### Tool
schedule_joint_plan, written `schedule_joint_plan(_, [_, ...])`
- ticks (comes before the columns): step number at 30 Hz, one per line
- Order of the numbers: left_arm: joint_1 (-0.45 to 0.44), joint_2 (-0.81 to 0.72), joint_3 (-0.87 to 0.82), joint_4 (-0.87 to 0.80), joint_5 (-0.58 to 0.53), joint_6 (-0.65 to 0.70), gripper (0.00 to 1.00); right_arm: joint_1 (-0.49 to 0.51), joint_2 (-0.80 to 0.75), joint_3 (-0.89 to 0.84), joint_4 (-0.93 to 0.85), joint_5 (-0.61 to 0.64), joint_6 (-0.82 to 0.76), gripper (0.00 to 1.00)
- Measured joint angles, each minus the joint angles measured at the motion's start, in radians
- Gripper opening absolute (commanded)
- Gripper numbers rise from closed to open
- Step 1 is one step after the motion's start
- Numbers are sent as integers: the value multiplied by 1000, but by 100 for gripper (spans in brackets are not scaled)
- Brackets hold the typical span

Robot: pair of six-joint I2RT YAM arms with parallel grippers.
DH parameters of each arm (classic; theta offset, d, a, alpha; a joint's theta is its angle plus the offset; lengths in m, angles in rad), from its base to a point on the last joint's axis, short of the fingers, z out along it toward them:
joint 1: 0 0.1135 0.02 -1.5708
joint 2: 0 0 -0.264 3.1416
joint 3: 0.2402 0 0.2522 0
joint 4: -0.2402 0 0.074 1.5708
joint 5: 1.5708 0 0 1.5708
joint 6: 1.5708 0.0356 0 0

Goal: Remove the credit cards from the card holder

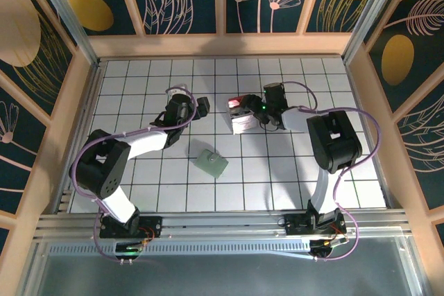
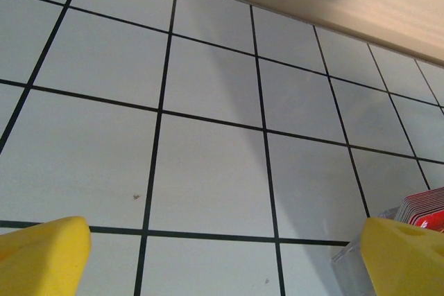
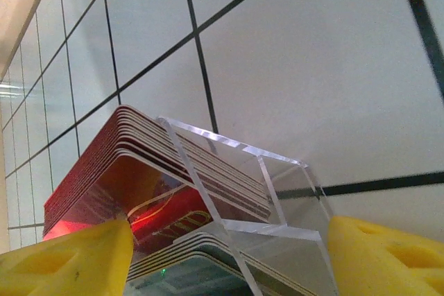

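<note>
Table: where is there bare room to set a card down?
Free: the far strip along the back wall; the near tiles between the folder and the front rail. Crowded: mid-table, where the left pincer and right pincer flank the card box.
</note>
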Motion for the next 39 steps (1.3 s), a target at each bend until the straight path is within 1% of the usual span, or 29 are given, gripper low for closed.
schedule_joint_plan(8, [0, -3, -38, -38, 0, -6, 99, 26, -3, 0, 5, -5, 26, 74])
schedule_joint_plan(13, [0, 5, -40, -44, -1, -21, 99, 45, 34, 29, 38, -5, 55, 74])
schedule_joint_plan(22, [0, 97, -29, -64, -21, -29, 99, 119, 89, 71, 81, -14, 109, 74])
schedule_joint_plan(29, [0, 122, 14, -70, -35, -30, 99, 122, 105, 96, 82, -28, 113, 74])
schedule_joint_plan(39, [2, 199, 129, -71, -98, -6, 99, 112, 145, 161, 78, -31, 105, 74])
